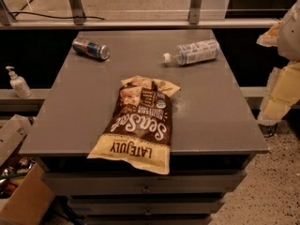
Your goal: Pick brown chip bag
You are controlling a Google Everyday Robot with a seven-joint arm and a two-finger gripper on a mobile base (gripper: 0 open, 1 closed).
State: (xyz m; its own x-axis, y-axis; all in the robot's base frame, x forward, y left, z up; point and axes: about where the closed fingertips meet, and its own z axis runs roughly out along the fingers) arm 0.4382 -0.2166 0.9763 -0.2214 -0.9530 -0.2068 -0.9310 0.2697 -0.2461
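Since the brown chip bag [140, 125] lies untouched, I judge the pick not yet begun: reaching, closing and lifting all remain. The grey surface [84, 107] carries three things. Largest is the bag, flat at 6 o'clock, its cream end hanging over the near edge. Whether it is sealed I cannot tell. My gripper [280, 90] hangs off the surface at 3 o'clock, well apart from the bag, and it is open. A clear plastic bottle [194, 52] lies on its side at 1 o'clock, capped, contents unclear. A small can [91, 48] lies on its side at 11 o'clock.
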